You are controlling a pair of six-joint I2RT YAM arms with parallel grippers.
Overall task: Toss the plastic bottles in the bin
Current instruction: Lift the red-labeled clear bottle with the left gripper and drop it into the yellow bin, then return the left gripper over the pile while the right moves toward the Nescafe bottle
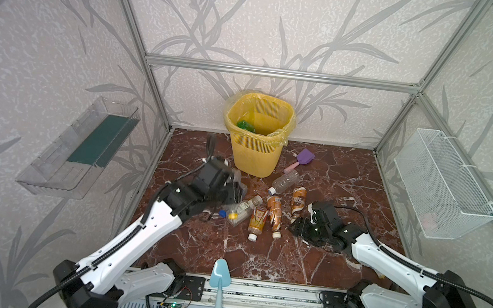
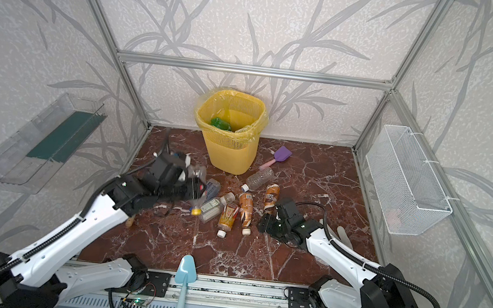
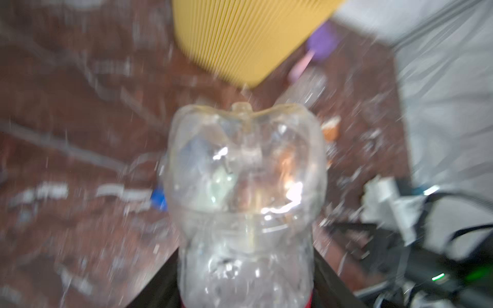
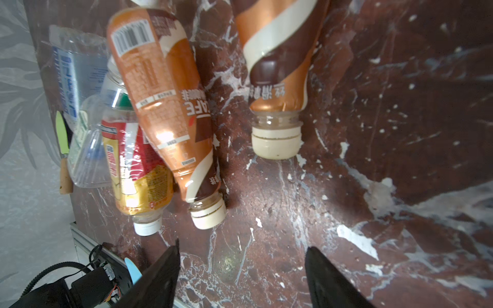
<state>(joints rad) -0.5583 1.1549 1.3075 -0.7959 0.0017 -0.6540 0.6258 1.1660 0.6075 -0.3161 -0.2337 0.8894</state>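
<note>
Yellow bin [image 1: 254,158] stands at the back wall in both top views, and we spot a green bottle [image 1: 245,125] already inside. The left gripper [image 1: 230,187], blurred, hangs near the bin's foot, clamped on a clear bottle [image 1: 238,176]. More bottles [image 1: 263,213] lie mid-floor, and the right gripper [image 1: 295,228] sits low beside them.

Left wrist now: the clear bottle [image 3: 245,186] fills our view between the jaws, with the bin [image 3: 240,40] ahead.

Right wrist: the jaws gape over bare floor [image 4: 373,133], holding nothing, with brown bottles [image 4: 165,106] just ahead.
</note>
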